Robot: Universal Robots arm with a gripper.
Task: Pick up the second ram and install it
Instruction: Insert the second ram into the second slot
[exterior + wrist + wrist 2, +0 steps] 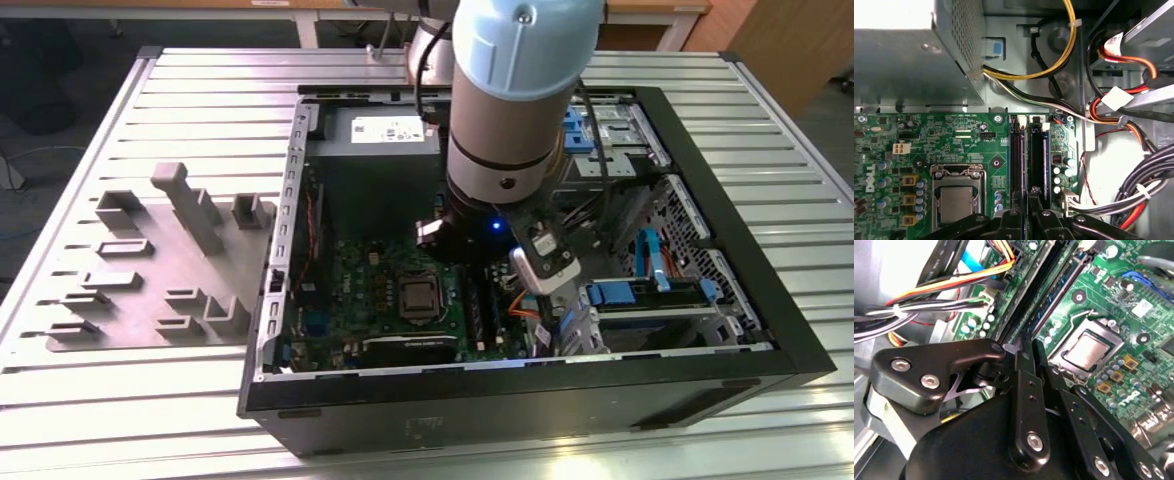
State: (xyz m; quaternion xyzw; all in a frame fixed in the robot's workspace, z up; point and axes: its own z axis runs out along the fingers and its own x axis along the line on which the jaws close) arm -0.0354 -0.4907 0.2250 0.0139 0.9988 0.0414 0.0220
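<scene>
Standing in its slot (between fingers), second ram

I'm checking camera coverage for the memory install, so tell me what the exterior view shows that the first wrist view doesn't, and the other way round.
Exterior view: the slatted metal table, the grey fixture plate on it towards that view's left, the computer case's outer wall, and the arm reaching down into the case.
First wrist view: the pincer right over the long black memory slots, and a yellow cable bundle looping above them.
Shared: the green motherboard and its processor socket.
</scene>
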